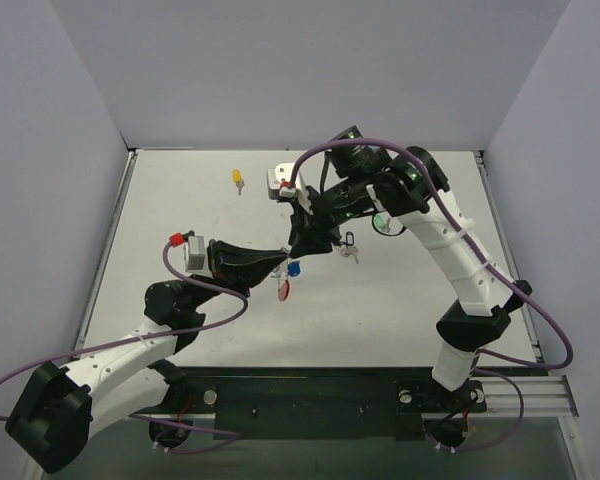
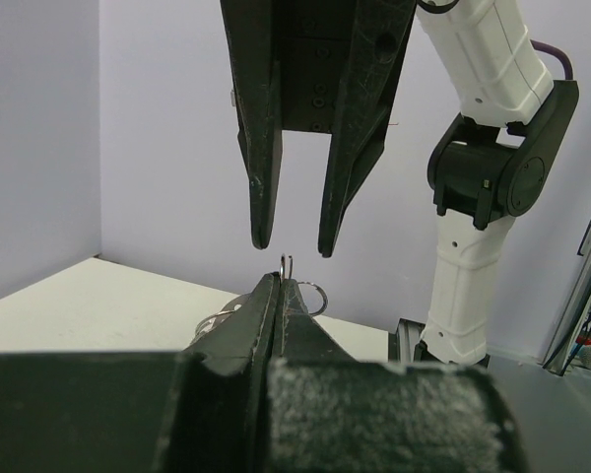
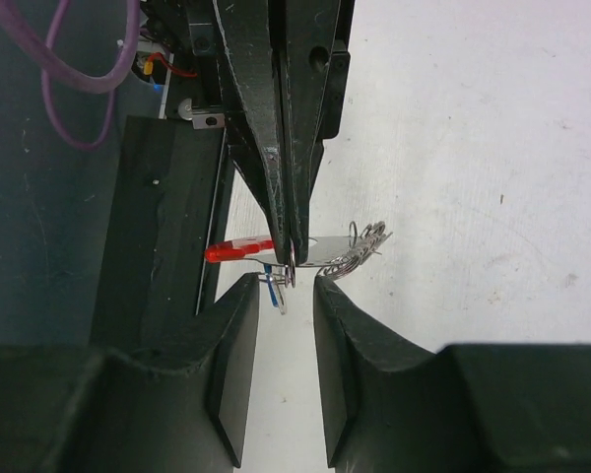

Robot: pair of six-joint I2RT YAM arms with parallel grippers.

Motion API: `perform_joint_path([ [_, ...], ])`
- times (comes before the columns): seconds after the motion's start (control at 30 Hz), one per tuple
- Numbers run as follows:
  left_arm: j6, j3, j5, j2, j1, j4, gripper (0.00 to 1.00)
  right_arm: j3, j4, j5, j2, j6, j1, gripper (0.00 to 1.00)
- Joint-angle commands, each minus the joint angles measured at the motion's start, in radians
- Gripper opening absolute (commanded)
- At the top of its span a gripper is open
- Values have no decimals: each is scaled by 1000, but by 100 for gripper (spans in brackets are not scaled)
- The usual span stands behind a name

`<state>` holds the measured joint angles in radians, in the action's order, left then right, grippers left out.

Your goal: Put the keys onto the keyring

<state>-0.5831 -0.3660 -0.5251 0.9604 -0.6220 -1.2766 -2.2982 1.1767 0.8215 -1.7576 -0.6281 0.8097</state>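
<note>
Left tool (image 3: 291, 246) clamps shut on the keyring (image 3: 327, 250), center frame, steadying it as an anchor. Right tool (image 2: 291, 246) hangs open, 2 fingers (image 2: 261, 168) flanking the ring, likely ready for threading.

From above, the keyring (image 1: 283, 291) is mostly hidden beneath the left gripper (image 1: 280, 264), its red tag showing; the blue key (image 1: 293, 268) is too small to tell whether it sits on the loop. In the left wrist view only thin wire loops clear the closed fingers (image 2: 261, 325).
</note>
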Motion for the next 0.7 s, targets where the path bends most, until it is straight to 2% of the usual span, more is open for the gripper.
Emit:
perform_joint_path([
  [0.0,-7,-45,-7,-14,2,-106,0,9,-11,28,26,25,13,24],
  [0.33,-9,-27,30,-26,2,-116,0,46,-11,4,23,18,28,16],
  [0.47,-15,-27,34,-26,2,-119,0,43,-11,1,23,16,28,9],
  [0.57,-17,-25,36,-22,2,-121,0,42,-11,2,23,13,31,0],
  [0.67,-21,-25,39,-19,2,-124,0,40,-2,7,20,4,36,0],
])
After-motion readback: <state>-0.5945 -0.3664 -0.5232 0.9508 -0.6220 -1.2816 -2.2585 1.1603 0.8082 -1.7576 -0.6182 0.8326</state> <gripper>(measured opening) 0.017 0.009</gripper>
